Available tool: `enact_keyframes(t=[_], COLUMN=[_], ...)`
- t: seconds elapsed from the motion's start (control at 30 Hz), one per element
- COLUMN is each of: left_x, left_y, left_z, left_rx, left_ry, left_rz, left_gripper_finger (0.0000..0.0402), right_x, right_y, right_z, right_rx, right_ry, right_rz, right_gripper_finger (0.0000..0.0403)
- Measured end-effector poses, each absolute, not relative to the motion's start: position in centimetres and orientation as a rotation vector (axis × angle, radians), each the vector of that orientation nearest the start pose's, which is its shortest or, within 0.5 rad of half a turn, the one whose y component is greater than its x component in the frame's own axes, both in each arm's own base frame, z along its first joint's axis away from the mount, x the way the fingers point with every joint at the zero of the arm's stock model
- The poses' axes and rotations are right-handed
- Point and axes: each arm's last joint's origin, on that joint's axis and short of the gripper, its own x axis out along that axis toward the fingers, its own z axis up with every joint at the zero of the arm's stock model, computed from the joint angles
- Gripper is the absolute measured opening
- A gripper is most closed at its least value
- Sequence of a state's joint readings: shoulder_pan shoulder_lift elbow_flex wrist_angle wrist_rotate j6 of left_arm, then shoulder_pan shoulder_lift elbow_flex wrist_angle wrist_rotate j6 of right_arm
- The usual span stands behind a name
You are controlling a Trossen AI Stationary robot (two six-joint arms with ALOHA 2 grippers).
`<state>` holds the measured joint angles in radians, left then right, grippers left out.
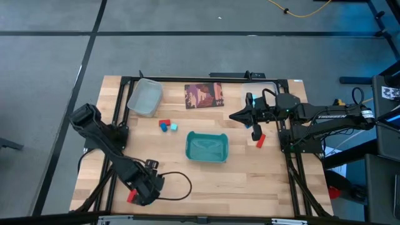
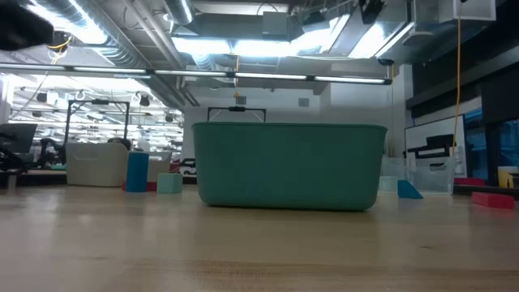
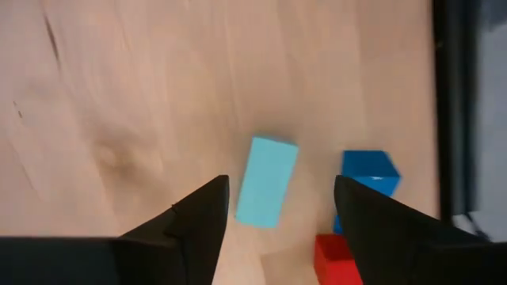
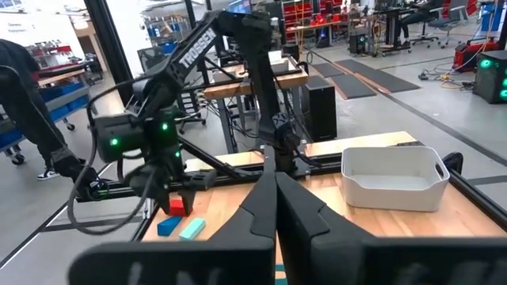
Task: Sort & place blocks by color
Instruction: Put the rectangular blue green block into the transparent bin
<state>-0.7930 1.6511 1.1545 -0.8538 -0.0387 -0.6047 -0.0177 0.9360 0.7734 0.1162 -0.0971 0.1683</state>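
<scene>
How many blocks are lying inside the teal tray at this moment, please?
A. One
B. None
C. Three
B: in the high view the floor of the teal tray is bare, while the blocks lie outside it on the table.

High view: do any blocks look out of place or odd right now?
Nothing spilled or damaged, but they are scattered: a corner group sits by the table edge under the left gripper, jaws open, a trio lies between grey tray and teal tray, and a lone red block lies near the shut right gripper.
</scene>
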Motion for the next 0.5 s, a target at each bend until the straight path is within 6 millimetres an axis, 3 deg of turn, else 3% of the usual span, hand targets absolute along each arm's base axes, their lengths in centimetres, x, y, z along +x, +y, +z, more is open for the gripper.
enact_keyframes(t=[0.23,0.5], left_x=[20.2,19.6], left_y=[-21.2,-21.1], left_z=[17.6,15.7], left_rx=[0.108,0.119], left_ry=[1.419,1.382], left_rz=[-0.219,-0.272], left_gripper_finger=[0.0228,0.0228], right_x=[21.1,21.1], right_y=[-0.1,-0.1], right_z=[32.7,32.7], right_rx=[0.156,0.158], right_ry=[0.096,0.095], right_rz=[0.072,0.071], right_gripper_finger=[0.0000,0.0000])
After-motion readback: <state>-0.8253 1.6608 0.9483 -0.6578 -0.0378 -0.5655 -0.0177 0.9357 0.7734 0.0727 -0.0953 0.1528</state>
